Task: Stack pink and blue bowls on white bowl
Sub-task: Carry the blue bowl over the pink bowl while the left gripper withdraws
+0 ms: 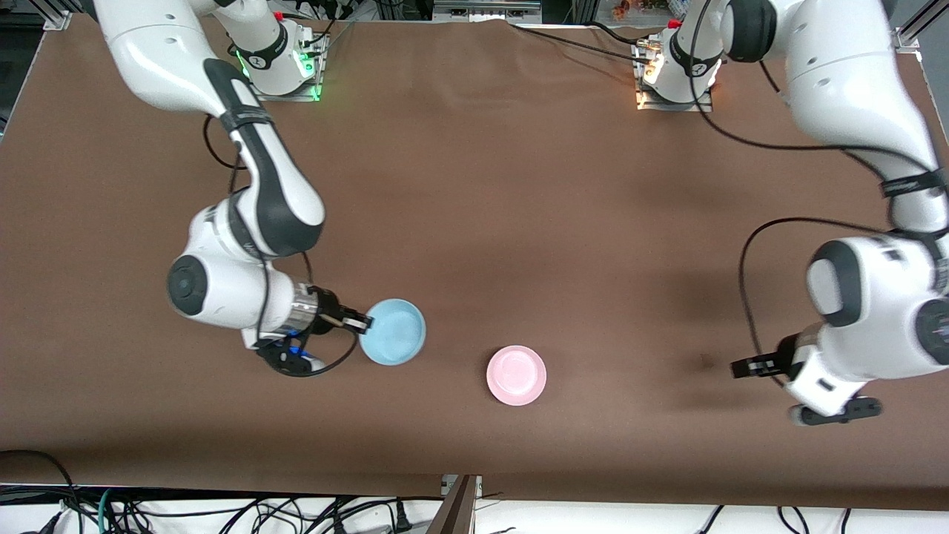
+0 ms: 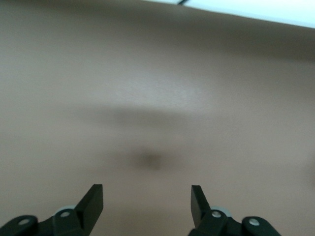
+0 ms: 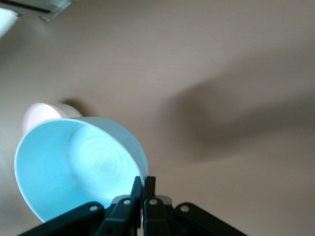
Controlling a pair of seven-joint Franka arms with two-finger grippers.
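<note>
The small, round, glossy pale pink bowl (image 1: pixel 516 374) lies nearest the front camera, upright on the brown table (image 1: pixel 519 185) about midway between the 2 arms' ends. In the front view it appears to sit on something of the same footprint, and I cannot tell whether the white bowl is under it; no white bowl shows on its own anywhere.

The small, round, glossy sky-blue bowl (image 1: pixel 393 331) hangs in the right gripper (image 1: pixel 361 321), tilted, over the table toward the right arm's end, a little farther from the front camera than the pink bowl and near it. The right wrist view shows the 2 fingers (image 3: pixel 136 195) pinched together on 1 spot of the blue rim, with the pink bowl (image 3: pixel 42 115) in view past the blue one.

The step in hand looks like carrying the blue bowl across to the pink one. To do it well:
1. Level the blue bowl before lowering, since a rim pinch lets it swing.
2. Centre it over the pink bowl so the 2 nest rather than land rim on rim.
3. Lower until it seats, then let go.

The left gripper (image 1: pixel 750 366) is moving over bare table toward the left arm's end, well apart from both bowls, its fingers (image 2: pixel 92 201) spread and holding nothing.
</note>
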